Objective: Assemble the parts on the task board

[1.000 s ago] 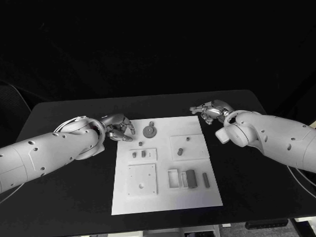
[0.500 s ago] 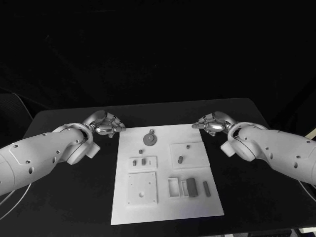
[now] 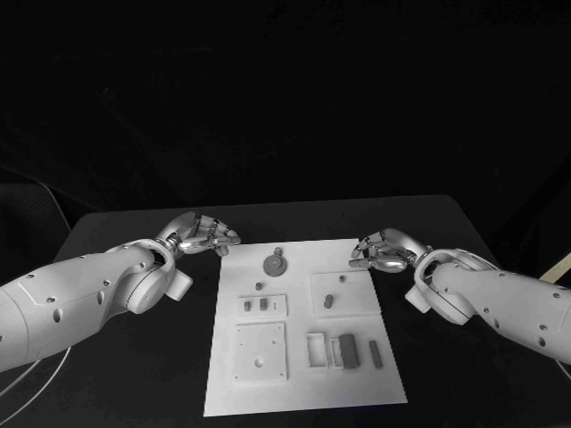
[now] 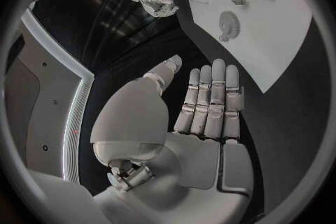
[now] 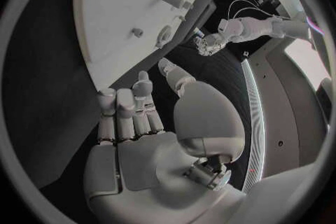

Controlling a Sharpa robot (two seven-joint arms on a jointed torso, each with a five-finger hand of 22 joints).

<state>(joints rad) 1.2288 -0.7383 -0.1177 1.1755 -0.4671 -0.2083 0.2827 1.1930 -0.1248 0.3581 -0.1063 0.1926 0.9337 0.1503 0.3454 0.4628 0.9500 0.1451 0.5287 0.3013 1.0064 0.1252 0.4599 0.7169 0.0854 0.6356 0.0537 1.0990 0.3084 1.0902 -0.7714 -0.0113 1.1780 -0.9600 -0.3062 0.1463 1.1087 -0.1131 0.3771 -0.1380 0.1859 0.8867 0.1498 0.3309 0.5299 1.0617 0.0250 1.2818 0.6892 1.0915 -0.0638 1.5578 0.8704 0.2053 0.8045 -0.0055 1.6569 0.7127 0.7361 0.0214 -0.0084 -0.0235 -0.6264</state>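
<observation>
The white task board [image 3: 305, 379] lies in the middle of the black table. On it are grey parts: a round toothed piece [image 3: 276, 265] near the far edge, two small pegs [image 3: 253, 305], an oval piece [image 3: 329, 301] and two bars [image 3: 347, 348] by a white frame [image 3: 315, 349]. My left hand [image 3: 198, 234] hovers off the board's far left corner, its fingers [image 4: 210, 101] partly curled and empty. Just beyond the far right corner is my right hand [image 3: 386, 250], and its fingers [image 5: 129, 115] are also partly curled with nothing in them. The board [image 4: 276, 22] [image 5: 119, 0] lies ahead of both palms.
A square white plate [image 3: 259, 351] with small holes sits at the board's near left. Black tabletop [image 3: 119, 374] surrounds the board on all sides. The table's right edge [image 3: 524, 294] runs close behind my right arm.
The whole picture has shifted, so the camera moved. Relative to the board, my left hand has drawn back toward the far corner and my right hand has come slightly nearer. Both hold nothing.
</observation>
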